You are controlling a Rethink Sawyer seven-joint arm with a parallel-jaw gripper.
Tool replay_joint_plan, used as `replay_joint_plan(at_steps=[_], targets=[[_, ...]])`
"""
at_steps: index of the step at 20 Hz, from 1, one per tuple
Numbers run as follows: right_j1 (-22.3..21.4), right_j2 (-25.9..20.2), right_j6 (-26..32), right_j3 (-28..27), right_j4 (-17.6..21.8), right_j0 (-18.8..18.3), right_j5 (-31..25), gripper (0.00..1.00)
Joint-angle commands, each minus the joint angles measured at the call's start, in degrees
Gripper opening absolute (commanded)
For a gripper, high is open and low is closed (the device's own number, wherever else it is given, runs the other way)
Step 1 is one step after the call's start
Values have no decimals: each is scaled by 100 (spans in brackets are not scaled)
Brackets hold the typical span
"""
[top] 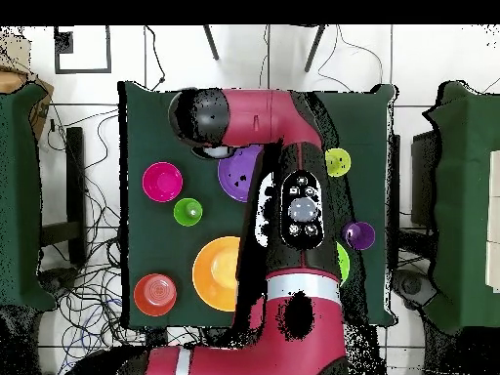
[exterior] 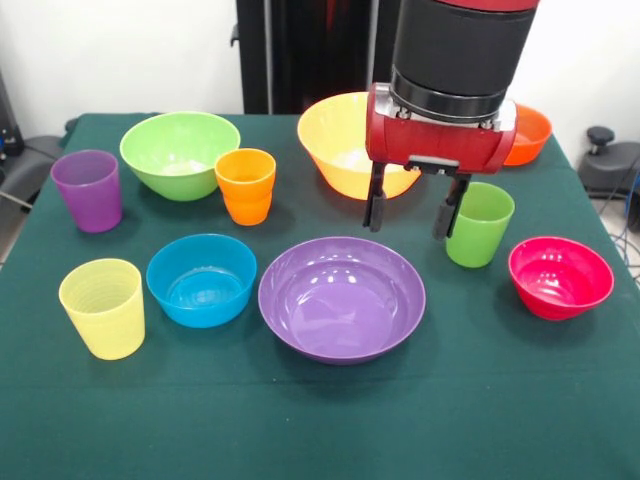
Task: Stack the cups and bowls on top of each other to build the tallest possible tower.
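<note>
All cups and bowls stand apart on the green table (exterior: 480, 400), none on another. My gripper (exterior: 408, 228) is open and empty. It hangs just in front of the wide purple bowl (exterior: 342, 297), in front of the large orange-yellow bowl (exterior: 340, 145) and left of the green cup (exterior: 479, 224). The pink-red bowl (exterior: 560, 277) is at the right and the orange-red bowl (exterior: 528, 133) at the far right. The blue bowl (exterior: 201, 279), yellow cup (exterior: 102, 307), purple cup (exterior: 88, 190), light green bowl (exterior: 180, 153) and orange cup (exterior: 246, 185) are on the left.
In the overhead view the red arm (top: 293, 210) covers the table's middle, hiding the blue bowl and orange cup. The black pedestal (exterior: 300, 50) stands behind the table. Chairs (exterior: 612, 160) flank the table's far corners.
</note>
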State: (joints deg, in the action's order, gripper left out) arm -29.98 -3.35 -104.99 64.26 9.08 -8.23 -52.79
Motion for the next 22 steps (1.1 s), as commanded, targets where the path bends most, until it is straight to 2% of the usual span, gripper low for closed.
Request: replay_joint_plan(at_steps=[1, 6, 12, 19, 22], targets=[[239, -116, -393, 429, 72, 125, -362, 100], [401, 125, -520, 188, 253, 280, -463, 100], [605, 492, -623, 60, 444, 501, -290, 100], [947, 840, -779, -236, 414, 699, -120, 100], [986, 927, -818, -171, 338, 750, 8, 100]])
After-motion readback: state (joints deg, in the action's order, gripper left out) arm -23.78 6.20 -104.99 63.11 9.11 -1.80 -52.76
